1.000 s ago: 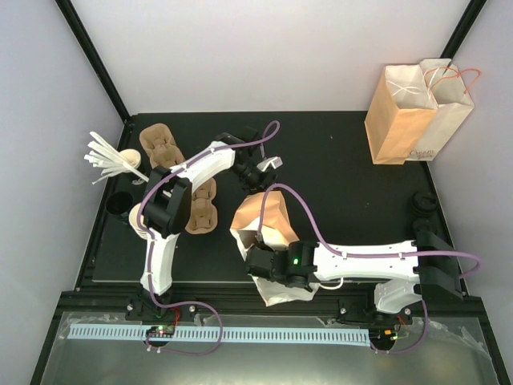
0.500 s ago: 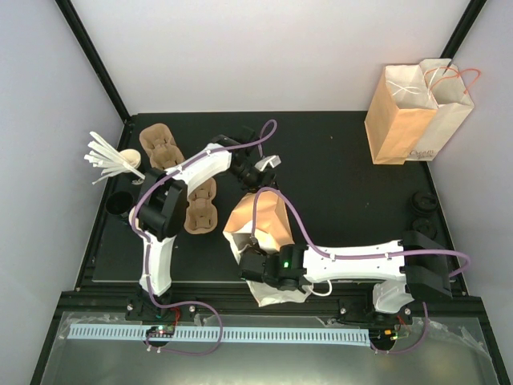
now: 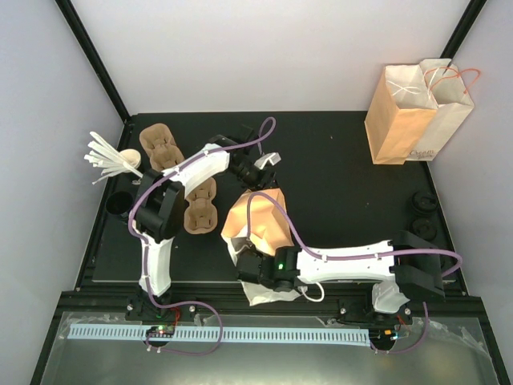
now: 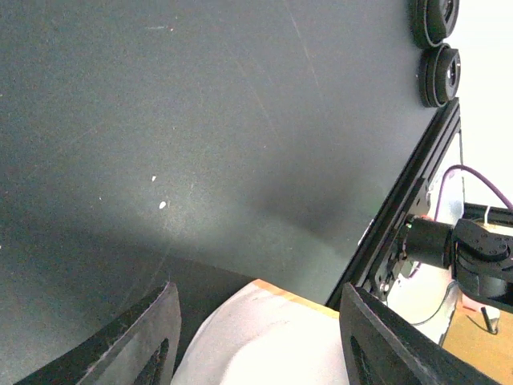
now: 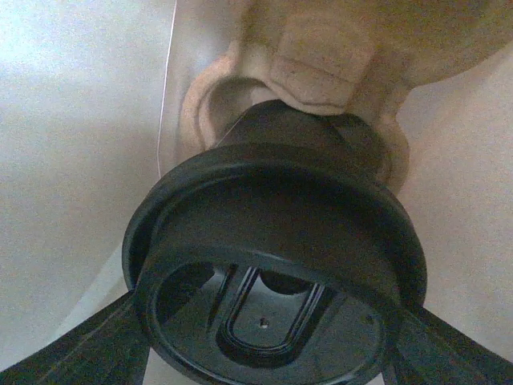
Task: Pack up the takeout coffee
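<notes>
The takeout coffee (image 5: 272,265) fills the right wrist view, black lid toward the camera, inside the white interior of a paper bag. My right gripper (image 5: 264,357) is shut on it, one finger at each side. Its far end meets a moulded pulp carrier (image 5: 321,64). From above, the tan paper bag (image 3: 256,220) lies on the black table, and my right arm (image 3: 345,261) reaches into its near end, hiding cup and gripper. My left gripper (image 3: 260,178) is at the bag's far end. In the left wrist view the bag's paper (image 4: 280,321) spans the gap of that gripper (image 4: 255,357).
Two upright paper bags (image 3: 417,112) stand at the back right. Pulp carriers (image 3: 164,148) (image 3: 200,210) lie left of the bag, with white stirrers (image 3: 108,156) and a black cup (image 3: 119,204) further left. Loose black lids (image 3: 422,204) (image 4: 437,72) sit by the right edge.
My right arm has pushed further left into the bag. The bag has slid left and turned a little, and my left gripper has barely moved.
</notes>
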Robot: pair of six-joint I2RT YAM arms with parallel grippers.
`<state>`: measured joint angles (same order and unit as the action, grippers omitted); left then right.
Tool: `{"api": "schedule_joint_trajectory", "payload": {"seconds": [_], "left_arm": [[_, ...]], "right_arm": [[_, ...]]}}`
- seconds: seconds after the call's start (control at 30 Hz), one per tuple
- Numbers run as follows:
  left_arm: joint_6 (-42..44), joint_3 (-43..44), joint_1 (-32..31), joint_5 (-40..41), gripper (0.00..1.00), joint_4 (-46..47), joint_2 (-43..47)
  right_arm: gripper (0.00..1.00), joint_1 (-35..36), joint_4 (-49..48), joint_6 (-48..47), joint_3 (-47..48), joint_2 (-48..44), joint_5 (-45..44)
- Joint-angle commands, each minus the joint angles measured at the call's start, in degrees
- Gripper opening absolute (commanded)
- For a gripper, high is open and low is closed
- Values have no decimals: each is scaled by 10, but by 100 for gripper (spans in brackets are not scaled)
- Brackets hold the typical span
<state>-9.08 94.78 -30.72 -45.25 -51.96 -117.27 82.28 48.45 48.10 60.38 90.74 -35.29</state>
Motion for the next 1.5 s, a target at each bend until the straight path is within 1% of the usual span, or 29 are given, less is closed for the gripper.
{"api": "schedule_joint_trajectory", "payload": {"seconds": [0.0,0.3,0.37,0.5,0.7,0.9,1.17,1.27,1.37,1.47], "left_arm": [[0,-34,-36,-33,57,-93,9],[-6,-33,-37,-31,57,-89,5],[-9,-34,-37,-31,57,-87,6],[-12,-35,-37,-28,58,-84,5],[-28,-38,-37,-28,58,-71,12],[-74,-77,-36,-25,58,-18,37],[-138,-142,-37,-13,58,52,83],[-159,-164,-37,-10,59,75,99],[-164,-172,-37,-6,60,83,107],[-166,-168,-36,-1,63,87,107]], "right_arm": [[66,-51,-58,-10,-82,150,189],[66,-51,49,37,-26,155,64],[66,-50,60,39,-13,143,48],[66,-57,79,24,14,88,17],[66,-106,77,-22,36,27,30],[66,-142,66,-47,30,22,54],[65,-156,26,-22,15,29,53],[65,-157,10,-24,19,17,47],[64,-157,8,-34,26,-1,38],[64,-158,30,-50,46,-12,33]]}}
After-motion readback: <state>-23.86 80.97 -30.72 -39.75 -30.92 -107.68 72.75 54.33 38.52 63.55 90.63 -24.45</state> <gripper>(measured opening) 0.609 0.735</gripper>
